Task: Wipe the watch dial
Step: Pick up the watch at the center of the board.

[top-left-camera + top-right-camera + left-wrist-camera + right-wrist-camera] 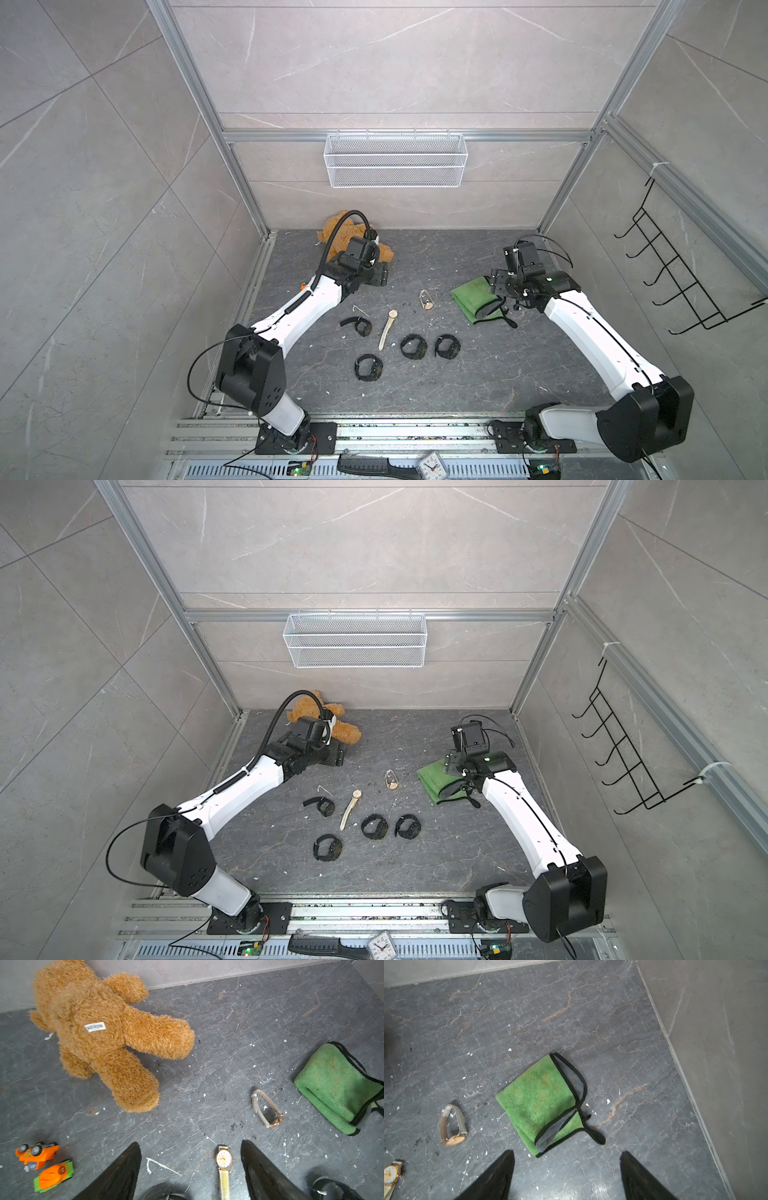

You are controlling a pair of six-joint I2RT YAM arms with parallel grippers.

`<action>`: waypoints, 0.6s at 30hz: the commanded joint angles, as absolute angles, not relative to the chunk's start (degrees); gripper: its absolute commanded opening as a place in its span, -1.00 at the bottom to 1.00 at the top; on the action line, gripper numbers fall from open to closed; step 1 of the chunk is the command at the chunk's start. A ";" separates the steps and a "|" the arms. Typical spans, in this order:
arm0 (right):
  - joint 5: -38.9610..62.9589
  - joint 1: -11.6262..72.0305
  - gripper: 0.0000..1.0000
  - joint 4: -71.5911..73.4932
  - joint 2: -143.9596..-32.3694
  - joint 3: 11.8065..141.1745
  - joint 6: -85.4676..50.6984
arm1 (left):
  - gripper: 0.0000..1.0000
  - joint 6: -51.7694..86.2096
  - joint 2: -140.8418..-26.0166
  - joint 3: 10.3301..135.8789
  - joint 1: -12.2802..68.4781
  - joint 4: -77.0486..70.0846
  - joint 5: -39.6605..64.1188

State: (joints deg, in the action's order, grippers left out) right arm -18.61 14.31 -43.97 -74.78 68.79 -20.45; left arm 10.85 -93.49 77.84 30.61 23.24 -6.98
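1. In both top views, the gold watch (387, 329) lies flat on the dark floor (478, 374), near the middle. Four black watches (413, 346) lie around it. A second pale watch (426, 299) rests a bit farther back.
2. In a top view, the green cloth (432, 781) lies folded on the floor, partly under the right gripper (453, 764). The left gripper (332, 756) sits beside the brown teddy bear (345, 729).
3. In the left wrist view, the left gripper (191, 1167) has its two black fingers (124, 1169) spread wide, with nothing in them. The gold watch (224, 1160) lies on the floor between them, closer to one finger. Two orange toy cars (37, 1155) lie off to the side.
4. In the right wrist view, the right gripper (566, 1169) has its fingers (639, 1176) spread wide and holds nothing. The green cloth (539, 1101) lies just past the fingertips, not touched.
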 commanded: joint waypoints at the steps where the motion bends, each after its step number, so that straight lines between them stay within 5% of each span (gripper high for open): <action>1: -18.09 14.68 0.61 -50.05 -71.73 68.92 -22.04 | 0.54 11.88 -97.96 84.52 33.29 29.20 -5.30; 18: -15.02 14.71 0.48 -53.79 -70.62 65.83 -23.77 | 0.46 6.10 -112.23 100.34 42.81 41.10 -1.71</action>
State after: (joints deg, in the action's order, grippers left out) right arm -16.21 14.31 -52.45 -70.85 66.74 -22.09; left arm 8.91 -111.77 97.91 42.68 38.00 -4.01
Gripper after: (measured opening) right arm 0.743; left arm 0.734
